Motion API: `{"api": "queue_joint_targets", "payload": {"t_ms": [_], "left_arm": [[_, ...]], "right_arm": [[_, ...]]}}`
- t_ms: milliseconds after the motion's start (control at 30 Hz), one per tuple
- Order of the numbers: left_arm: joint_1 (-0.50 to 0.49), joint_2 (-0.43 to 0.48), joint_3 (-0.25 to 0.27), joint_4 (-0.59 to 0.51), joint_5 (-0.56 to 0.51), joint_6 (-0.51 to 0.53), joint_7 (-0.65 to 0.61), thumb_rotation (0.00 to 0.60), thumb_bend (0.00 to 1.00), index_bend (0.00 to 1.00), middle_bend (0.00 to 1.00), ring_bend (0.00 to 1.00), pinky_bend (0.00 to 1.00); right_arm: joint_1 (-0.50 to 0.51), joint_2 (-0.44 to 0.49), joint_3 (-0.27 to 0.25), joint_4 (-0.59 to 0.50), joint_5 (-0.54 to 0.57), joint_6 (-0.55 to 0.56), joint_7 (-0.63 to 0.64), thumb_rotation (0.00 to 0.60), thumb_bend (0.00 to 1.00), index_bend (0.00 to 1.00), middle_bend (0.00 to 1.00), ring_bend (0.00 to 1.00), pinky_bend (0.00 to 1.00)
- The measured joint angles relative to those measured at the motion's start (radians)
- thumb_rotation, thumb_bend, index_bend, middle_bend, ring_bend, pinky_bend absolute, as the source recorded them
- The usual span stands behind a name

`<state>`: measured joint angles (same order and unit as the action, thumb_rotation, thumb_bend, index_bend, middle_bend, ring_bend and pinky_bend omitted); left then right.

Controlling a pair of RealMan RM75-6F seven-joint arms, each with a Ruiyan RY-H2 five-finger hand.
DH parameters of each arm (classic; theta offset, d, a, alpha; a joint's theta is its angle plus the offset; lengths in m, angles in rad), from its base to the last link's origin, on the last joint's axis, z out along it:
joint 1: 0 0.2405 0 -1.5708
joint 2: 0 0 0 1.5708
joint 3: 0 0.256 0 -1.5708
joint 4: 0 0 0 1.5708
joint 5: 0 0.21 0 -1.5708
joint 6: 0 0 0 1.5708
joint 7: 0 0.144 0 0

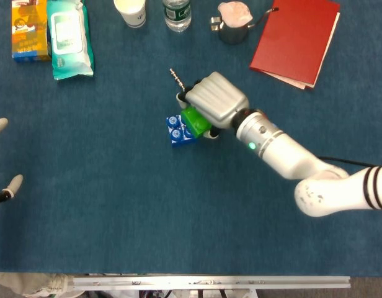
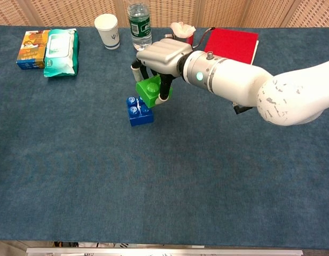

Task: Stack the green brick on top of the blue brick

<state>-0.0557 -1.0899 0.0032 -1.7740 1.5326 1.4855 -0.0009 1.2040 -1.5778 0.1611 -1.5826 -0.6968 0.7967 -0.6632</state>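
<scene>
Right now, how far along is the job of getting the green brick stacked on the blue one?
Picked up: the right hand grips the green brick, tilted and clear of the table. In hand: carrying it over the blue brick; the head view shows it overlapping the blue brick's right part, not yet square on it. Left: level it, line it up, press it on and let go. The left hand sits at the frame's edge, holding nothing.

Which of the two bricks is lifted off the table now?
The green brick: the right hand holds it in the air, over the blue brick, which rests on the table.
</scene>
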Motion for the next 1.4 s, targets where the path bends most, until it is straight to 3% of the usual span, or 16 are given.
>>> {"api": "queue_joint_targets", "payload": {"t_ms": [833,1400], "left_arm": [[-0.008,0.001,0.008,0.005,0.010,-0.018,-0.011,0.600,0.22,0.13,0.21,0.18,0.20],[-0.011,0.003,0.014,0.015,0.019,-0.022,-0.027,0.600,0.22,0.13,0.21,0.18,0.20]], "right_arm": [[0.121,-0.131,0.023,0.036,0.273,0.119,-0.132,0.600,0.24,0.53,0.52,0.43,0.50],[0.165,-0.178,0.040,0.053,0.384,0.171,-0.208,0.600,0.24,0.53,0.52,0.43,0.50]]}}
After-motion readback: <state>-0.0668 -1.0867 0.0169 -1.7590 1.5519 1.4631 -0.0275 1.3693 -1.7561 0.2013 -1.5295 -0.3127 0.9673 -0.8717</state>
